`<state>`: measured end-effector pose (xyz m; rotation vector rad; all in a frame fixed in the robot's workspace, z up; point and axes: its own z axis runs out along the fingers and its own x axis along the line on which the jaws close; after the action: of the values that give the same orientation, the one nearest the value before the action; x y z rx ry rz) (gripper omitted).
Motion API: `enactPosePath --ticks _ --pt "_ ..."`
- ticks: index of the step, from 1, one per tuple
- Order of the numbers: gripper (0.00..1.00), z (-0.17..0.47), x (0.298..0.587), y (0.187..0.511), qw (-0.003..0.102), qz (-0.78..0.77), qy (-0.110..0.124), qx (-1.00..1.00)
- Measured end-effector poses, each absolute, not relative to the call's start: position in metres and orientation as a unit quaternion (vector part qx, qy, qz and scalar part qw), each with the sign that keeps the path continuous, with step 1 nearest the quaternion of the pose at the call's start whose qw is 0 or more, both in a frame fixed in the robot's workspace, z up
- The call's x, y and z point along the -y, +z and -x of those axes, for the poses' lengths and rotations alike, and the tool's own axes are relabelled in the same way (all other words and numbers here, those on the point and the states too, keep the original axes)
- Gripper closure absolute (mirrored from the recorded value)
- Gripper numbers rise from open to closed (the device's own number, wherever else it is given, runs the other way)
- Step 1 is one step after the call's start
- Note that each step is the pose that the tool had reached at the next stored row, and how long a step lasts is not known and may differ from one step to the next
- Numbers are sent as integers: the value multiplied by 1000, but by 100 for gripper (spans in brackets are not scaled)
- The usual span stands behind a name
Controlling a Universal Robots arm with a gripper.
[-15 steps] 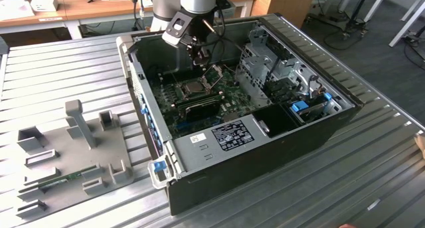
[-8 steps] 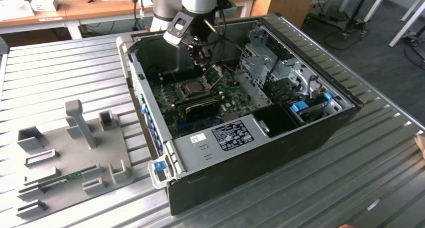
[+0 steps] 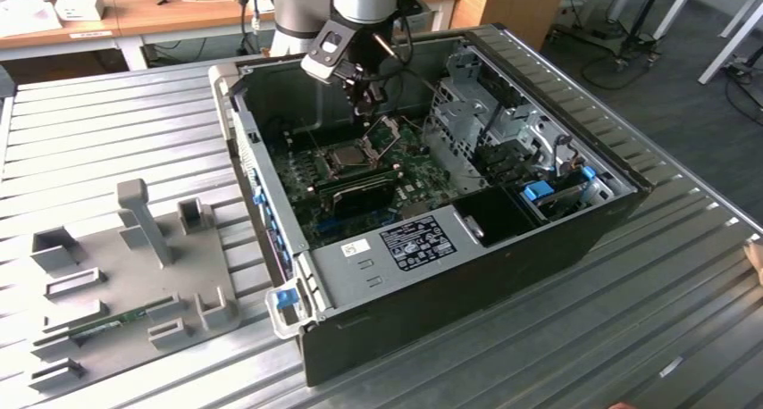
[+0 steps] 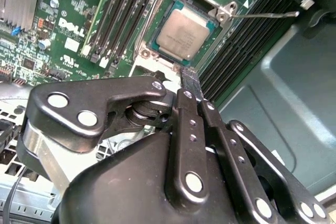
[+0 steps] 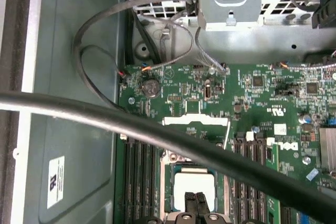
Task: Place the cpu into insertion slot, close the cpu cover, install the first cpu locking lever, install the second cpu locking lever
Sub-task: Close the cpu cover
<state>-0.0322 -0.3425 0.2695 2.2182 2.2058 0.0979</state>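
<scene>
The cpu (image 4: 181,34), a pale square chip, lies flat in the insertion slot (image 4: 223,13) on the green board; it is also visible in the first wrist view (image 5: 194,184). My gripper (image 4: 190,80) hovers just above the slot's edge nearest the case wall, fingers (image 5: 190,203) shut together with nothing between them. The cpu cover (image 5: 195,121) is a silver frame standing up, open, at the far side of the slot. One thin wire locking lever (image 4: 262,15) sticks out free beside the socket. In the exterior view my gripper (image 3: 367,96) hangs over the socket (image 3: 346,159).
Long black memory slots (image 4: 123,19) flank the socket on both sides. A thick black cable (image 5: 157,135) crosses the first wrist view. The case wall (image 4: 294,93) is close beside my fingers. A metal drive cage (image 3: 489,114) stands nearby. A grey fixture tray (image 3: 131,275) lies outside the case.
</scene>
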Motion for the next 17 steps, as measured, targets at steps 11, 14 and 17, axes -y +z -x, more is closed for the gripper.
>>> enactPosePath --ticks 11,14,17 --pt "90 19 343 269 6 -709 31 -705" --pt "90 18 343 269 6 -709 31 -705" --pt "90 18 343 269 6 -709 31 -705"
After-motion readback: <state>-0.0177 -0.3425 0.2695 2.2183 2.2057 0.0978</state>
